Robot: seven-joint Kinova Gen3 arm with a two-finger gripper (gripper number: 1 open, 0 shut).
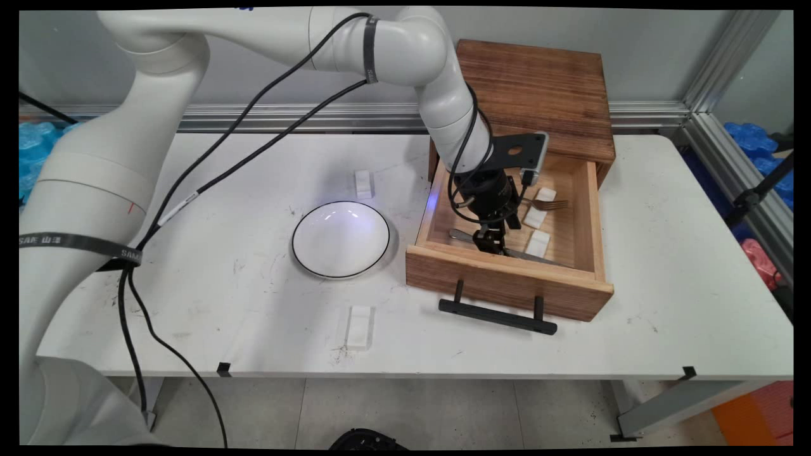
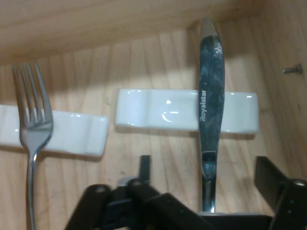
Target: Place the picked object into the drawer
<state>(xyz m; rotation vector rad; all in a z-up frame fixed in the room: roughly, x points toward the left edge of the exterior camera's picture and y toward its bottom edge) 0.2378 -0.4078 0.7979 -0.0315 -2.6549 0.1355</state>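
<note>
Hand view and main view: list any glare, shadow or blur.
Hand view: sharp on the knife and fork, with glare spots on the white rest under the knife; the gripper linkage at the bottom is dark and soft. Main view: a highlight on the white bowl; the arm shades the open drawer.

A robotics lab: white test table (image 1: pixel 665 253) framed by aluminium rails (image 1: pixel 716 63) (bare grey wall behind).
</note>
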